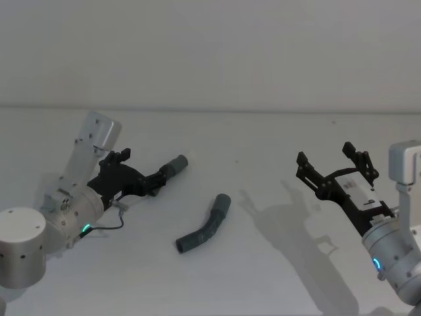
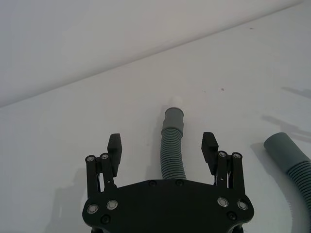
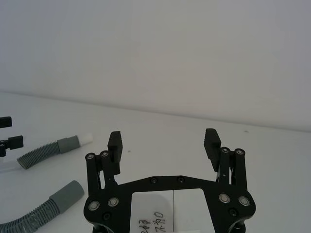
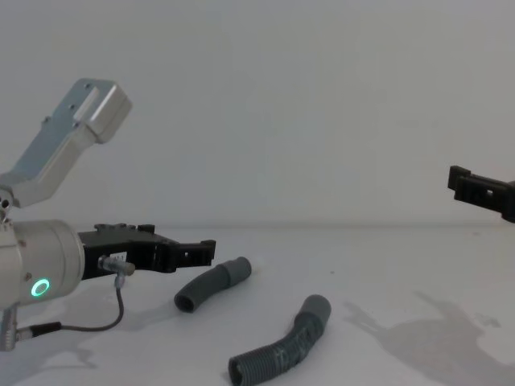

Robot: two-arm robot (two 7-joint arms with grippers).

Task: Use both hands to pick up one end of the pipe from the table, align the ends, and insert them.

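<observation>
Left gripper low over left side of desk. Fingers spread wide, straddling one ribbed hose piece, gap showing on both sides, no contact seen. That piece lies on desk, smooth cuff pointing away from palm, white tip at its end. Second hose piece lies curved on desk centre, between arms, apart from first. Right gripper raised above right side of desk, well apart from both pieces, fingers wide, nothing held.
</observation>
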